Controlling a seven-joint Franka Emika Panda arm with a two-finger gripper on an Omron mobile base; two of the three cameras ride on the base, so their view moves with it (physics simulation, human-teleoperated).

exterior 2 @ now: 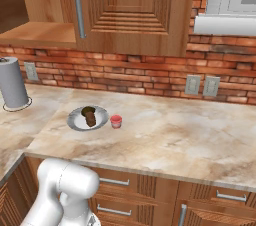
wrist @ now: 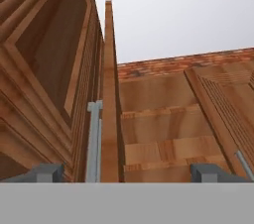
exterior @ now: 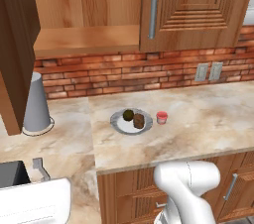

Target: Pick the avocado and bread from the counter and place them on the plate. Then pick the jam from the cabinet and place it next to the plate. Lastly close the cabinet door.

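On the marbled beige stone counter (exterior: 198, 119) sits one round pale fluted plate (exterior: 119, 124) carrying one dark olive avocado ball (exterior: 128, 114) and one blocky brown bread chunk (exterior: 139, 121). One small red-lidded jam jar (exterior: 161, 117) stands just beside it. Overhead, the brown wooden cabinet (exterior: 84, 15) has one door open. The gripper (wrist: 129, 172) jaws stand wide apart, empty, near a steel bar handle (wrist: 93, 141).

A home kitchen: marbled stone counter (exterior: 198, 119) over wooden drawers (exterior 2: 220, 197), red brick backsplash (exterior 2: 150, 75) with wall outlets (exterior: 208, 71) at two o'clock, wooden wall cabinet (exterior: 193, 5) overhead.
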